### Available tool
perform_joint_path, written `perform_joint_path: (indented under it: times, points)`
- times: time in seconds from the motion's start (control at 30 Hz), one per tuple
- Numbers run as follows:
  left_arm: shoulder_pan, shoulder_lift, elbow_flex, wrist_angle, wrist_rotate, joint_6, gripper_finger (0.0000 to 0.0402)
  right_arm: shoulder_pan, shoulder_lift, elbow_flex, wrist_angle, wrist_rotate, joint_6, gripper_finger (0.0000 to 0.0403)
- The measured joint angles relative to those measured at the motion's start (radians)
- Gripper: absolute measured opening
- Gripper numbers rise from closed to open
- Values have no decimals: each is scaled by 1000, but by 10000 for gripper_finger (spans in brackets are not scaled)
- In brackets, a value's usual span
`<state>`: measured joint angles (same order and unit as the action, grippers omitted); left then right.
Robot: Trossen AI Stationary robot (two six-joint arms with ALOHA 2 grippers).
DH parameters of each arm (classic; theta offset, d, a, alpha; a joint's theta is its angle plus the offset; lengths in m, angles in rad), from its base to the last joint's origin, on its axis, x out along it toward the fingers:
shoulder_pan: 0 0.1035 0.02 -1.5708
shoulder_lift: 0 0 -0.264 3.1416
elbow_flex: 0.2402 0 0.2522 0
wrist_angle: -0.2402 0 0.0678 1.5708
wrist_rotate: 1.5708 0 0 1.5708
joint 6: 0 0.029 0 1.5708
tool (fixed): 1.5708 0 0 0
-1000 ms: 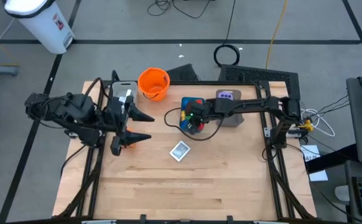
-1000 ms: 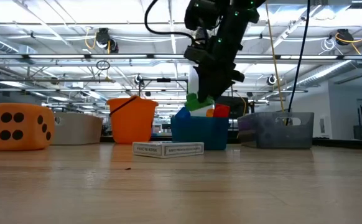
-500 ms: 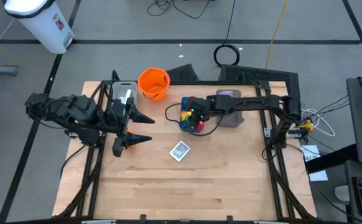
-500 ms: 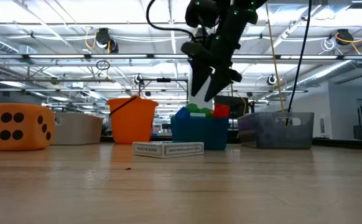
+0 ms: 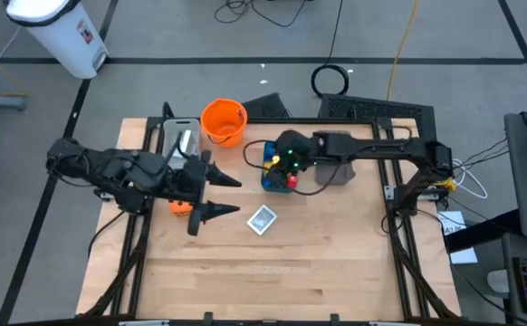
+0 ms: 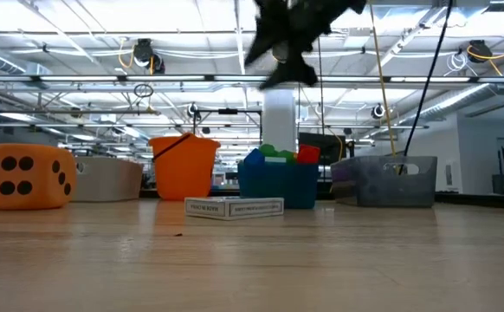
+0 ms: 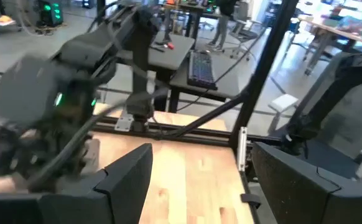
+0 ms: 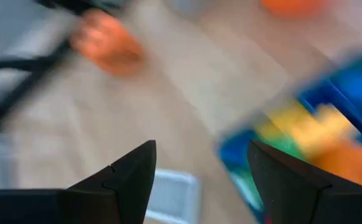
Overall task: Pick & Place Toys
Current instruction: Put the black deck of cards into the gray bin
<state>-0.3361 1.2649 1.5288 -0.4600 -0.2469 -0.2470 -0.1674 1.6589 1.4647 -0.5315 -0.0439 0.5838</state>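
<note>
left gripper (image 5: 225, 196): high over table, fingers spread, empty | right gripper (image 8: 199, 180): raised above table middle, fingers apart, empty

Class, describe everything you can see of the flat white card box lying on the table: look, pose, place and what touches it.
The white card box is a flat, small rectangle with a grey printed face and white border, seemingly cardboard. It lies flat on the wooden table, turned askew to the edges. In the low view its long thin side carries small dark lettering. It sits in front of the blue tray, apart from it. Only the table touches it; neither gripper does.
</note>
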Motion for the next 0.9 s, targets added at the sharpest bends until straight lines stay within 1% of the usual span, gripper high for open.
perform_joint_path:
  times: [0.07,0.17,0.2,0.37,0.6,0.67,0.83,0.9]
  points:
    - [4,6,0,1,-17,-13,285,12,-34,1,73,-49,-41,247]
    - [13,16,0,4,-33,-68,285,59,-102,0,117,-55,-101,247]
    - [20,21,0,4,-35,-83,285,79,-124,2,139,-35,-117,247]
    - [21,70,0,1,-44,-160,285,192,-231,2,119,91,-173,240]
    - [21,215,0,-26,-55,-267,285,337,-305,2,84,104,-186,236]
    - [21,264,0,-46,-77,-313,285,383,-311,0,55,170,-184,235]
    - [24,369,0,-183,-147,-416,285,521,-337,-68,75,441,-186,235]
    - [35,407,0,-264,-155,-481,285,568,-354,-119,120,489,-181,235]
